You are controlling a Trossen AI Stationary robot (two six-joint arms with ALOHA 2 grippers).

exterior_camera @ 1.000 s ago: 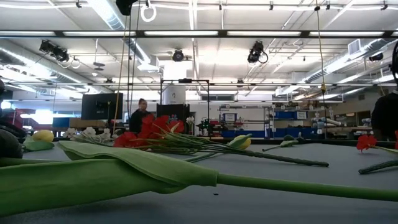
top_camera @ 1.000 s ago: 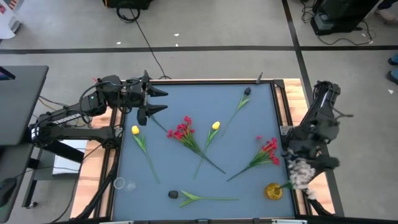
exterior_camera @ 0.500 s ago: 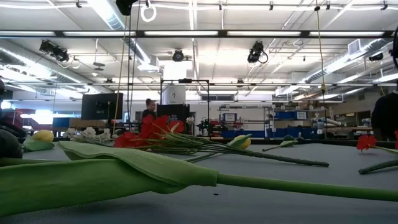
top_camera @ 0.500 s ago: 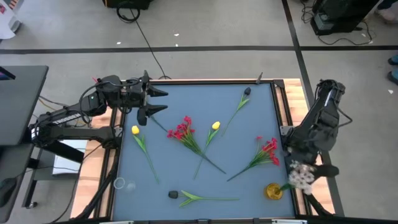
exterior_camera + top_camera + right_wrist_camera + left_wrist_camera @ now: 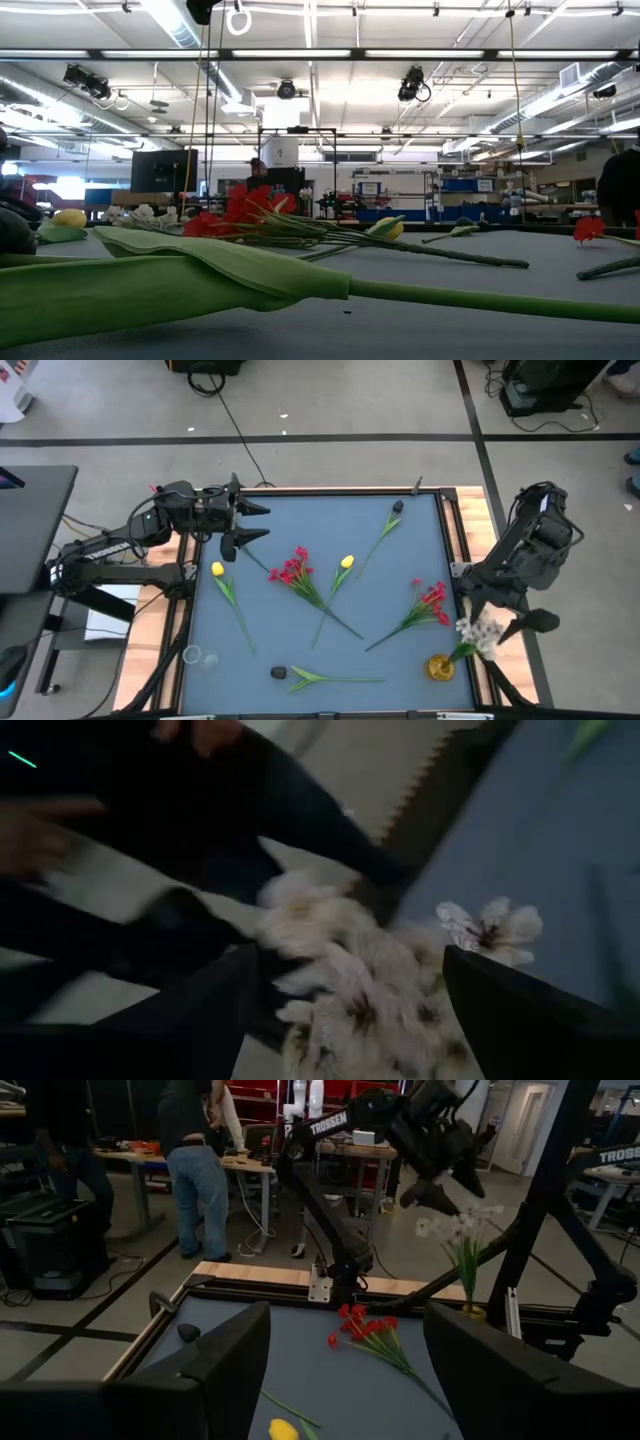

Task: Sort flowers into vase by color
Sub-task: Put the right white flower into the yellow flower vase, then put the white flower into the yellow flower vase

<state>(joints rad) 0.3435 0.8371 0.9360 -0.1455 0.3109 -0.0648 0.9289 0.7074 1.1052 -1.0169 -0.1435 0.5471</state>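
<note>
The right gripper [image 5: 505, 622] hangs with its fingers spread wide and empty just above the white blossom spray [image 5: 478, 635], which stands in the yellow vase [image 5: 440, 666] at the table's [image 5: 290, 645] near right corner, leaning out toward the right edge. The left gripper [image 5: 250, 523] waits with fingers wide apart and empty over the far left corner. By the look of it, only the white spray is placed, so most of the sorting is left. Two red blossom clusters lie flat: one [image 5: 292, 568] mid-table, its stem running toward the near right, the other [image 5: 432, 598] near the right edge, its stem slanting toward the near middle. One yellow tulip [image 5: 217, 569] lies by the left edge, its stem trailing toward the near edge; another [image 5: 346, 562] lies mid-table, stem running likewise. A dark bud [image 5: 397, 507] sits near the far right corner, and a second [image 5: 279, 673] lies along the near edge, stem pointing right.
</note>
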